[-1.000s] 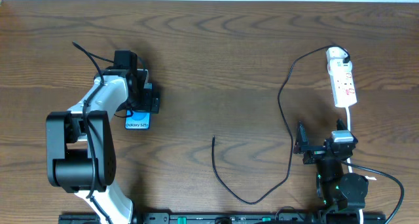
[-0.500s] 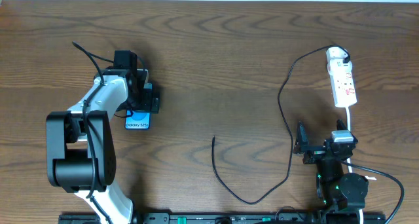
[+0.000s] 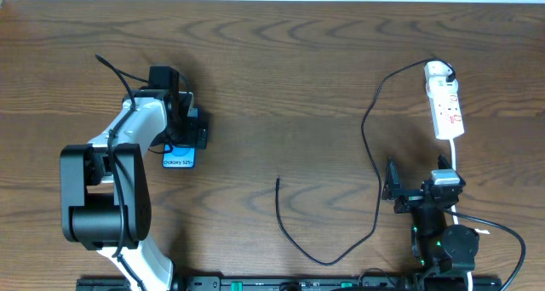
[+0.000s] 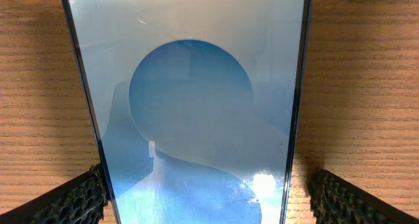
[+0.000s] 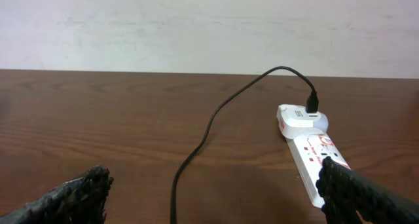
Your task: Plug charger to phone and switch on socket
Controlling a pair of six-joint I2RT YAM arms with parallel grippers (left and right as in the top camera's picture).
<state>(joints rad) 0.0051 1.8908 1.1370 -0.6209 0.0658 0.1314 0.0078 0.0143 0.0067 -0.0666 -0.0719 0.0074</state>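
Overhead: the left claw (image 3: 186,121) hangs over the phone (image 3: 179,157) on the table's (image 3: 281,87) left side. The charger (image 3: 278,187) runs from the socket (image 3: 446,104) at far right, its free plug lying mid-table.

Left wrist: the fingers (image 4: 65,201) stand wide, flanking the phone's long edges.

Right wrist: the right claw (image 5: 213,198) is spread wide and empty, with the socket ahead to its right.

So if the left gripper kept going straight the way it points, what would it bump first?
Probably the black-framed smartphone with the blue screen: it lies right ahead of the open left gripper, filling the view between its jaws.
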